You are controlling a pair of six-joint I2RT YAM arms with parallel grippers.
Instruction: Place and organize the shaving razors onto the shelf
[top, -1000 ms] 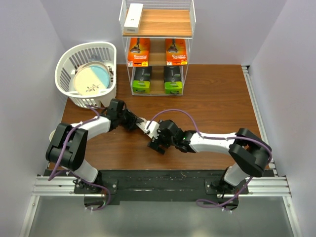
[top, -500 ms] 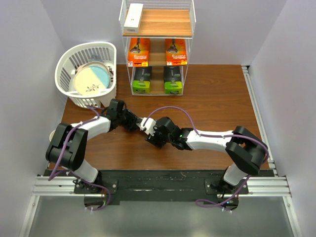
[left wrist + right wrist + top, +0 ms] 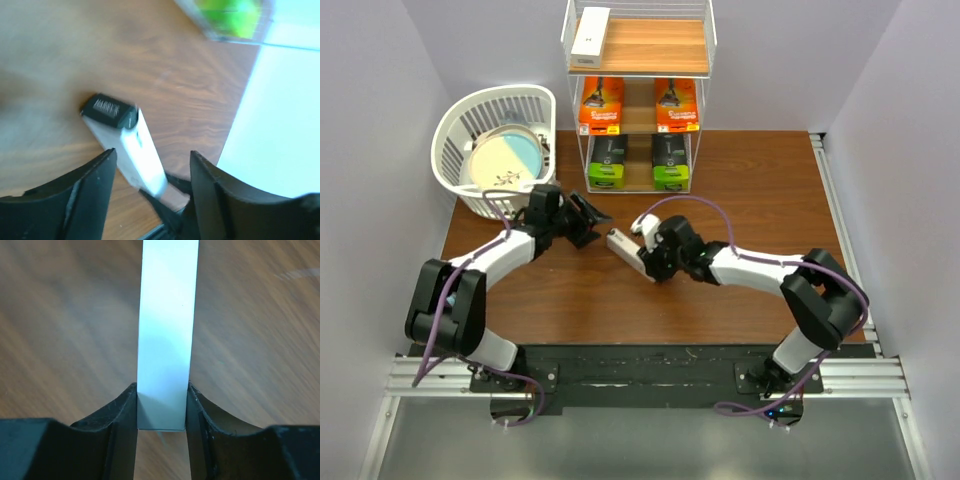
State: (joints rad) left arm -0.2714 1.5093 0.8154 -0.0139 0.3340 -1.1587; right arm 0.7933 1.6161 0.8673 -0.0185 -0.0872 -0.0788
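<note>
A long slim white razor box (image 3: 623, 250) with a black HARRY'S end (image 3: 107, 110) hangs just above the wooden table. My right gripper (image 3: 645, 263) is shut on its near end, and the white box (image 3: 167, 330) fills the gap between the pads. My left gripper (image 3: 590, 222) is open and stands just left of the box, no longer touching it; the box (image 3: 137, 150) shows beyond its spread fingers. The shelf (image 3: 650, 45) at the back carries a white box (image 3: 590, 32) on top, two orange boxes (image 3: 601, 105) in the middle and two black-and-green packs (image 3: 607, 163) below.
A white slatted basket (image 3: 545, 120) holding a pale plate (image 3: 505, 160) stands at the back left, close behind my left arm. White walls close in both sides of the brown table (image 3: 760, 190).
My left gripper has opened, let go of the white box and drawn back toward the basket. My right gripper has shut on the box and carried it slightly right and away.
</note>
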